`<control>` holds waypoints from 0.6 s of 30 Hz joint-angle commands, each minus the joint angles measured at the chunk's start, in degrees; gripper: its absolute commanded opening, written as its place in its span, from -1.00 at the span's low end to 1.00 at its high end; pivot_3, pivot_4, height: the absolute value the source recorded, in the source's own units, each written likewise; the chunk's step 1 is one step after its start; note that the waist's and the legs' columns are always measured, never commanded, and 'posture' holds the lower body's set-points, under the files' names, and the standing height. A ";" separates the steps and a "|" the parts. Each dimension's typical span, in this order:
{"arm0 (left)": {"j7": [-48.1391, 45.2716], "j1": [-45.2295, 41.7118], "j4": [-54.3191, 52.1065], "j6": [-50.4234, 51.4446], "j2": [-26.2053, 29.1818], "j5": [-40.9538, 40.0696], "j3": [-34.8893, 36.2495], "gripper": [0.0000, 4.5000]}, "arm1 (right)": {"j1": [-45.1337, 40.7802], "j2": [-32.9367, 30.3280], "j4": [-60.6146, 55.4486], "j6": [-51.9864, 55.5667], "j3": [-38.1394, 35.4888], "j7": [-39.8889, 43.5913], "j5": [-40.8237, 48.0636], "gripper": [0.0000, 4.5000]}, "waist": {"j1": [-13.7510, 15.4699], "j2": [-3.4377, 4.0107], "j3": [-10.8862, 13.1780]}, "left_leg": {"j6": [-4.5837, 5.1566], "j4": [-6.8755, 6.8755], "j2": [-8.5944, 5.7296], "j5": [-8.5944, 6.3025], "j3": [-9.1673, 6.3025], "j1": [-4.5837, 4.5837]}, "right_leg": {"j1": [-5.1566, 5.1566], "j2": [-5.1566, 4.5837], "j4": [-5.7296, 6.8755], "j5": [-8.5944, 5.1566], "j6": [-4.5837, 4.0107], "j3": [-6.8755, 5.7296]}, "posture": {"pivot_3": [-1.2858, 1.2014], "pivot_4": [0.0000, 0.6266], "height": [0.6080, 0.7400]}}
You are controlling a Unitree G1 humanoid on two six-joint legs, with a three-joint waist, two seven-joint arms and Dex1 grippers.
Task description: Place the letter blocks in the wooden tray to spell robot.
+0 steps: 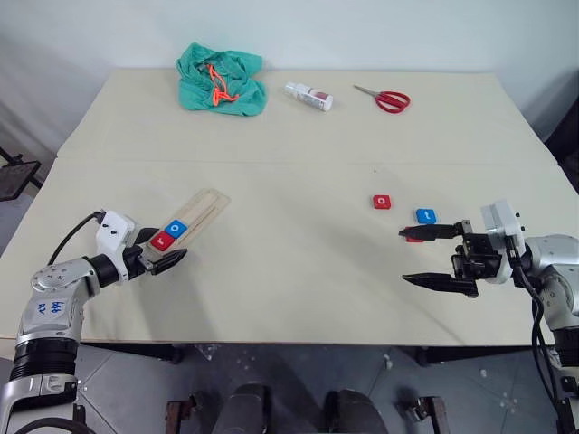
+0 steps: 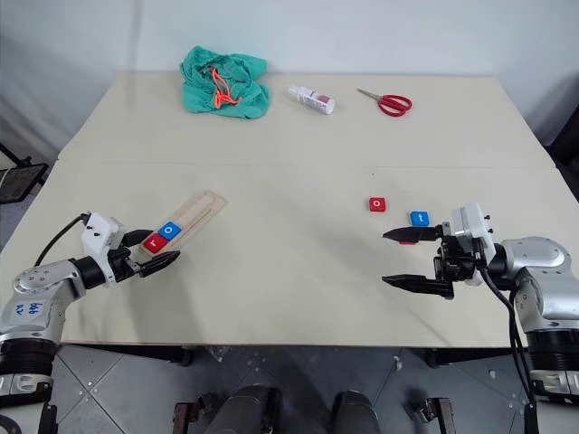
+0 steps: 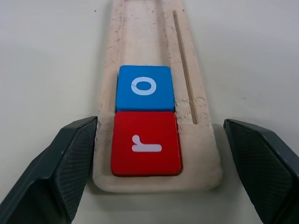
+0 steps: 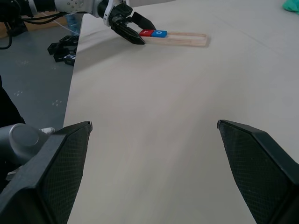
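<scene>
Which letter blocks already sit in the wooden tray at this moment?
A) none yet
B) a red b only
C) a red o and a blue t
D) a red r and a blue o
D: the left wrist view shows the red r block at the near end of the wooden tray with the blue o block directly beyond it, edges touching.

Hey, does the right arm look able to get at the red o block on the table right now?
Probably yes: the red o block lies alone on bare table, just ahead of the open right gripper, with nothing between them.
</scene>
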 commanded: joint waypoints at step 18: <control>-8.76 2.71 -14.62 2.42 -0.28 -1.99 -6.79 0.51 | 0.25 -2.06 0.28 -1.62 -2.66 2.72 0.27 1.00 | 0.11 0.02 0.00 | 0.01 0.03 -0.01 0.00 -0.02 -0.02 | 0.01 -0.03 0.01 0.00 0.00 0.03 | 0.03 -0.52 1.00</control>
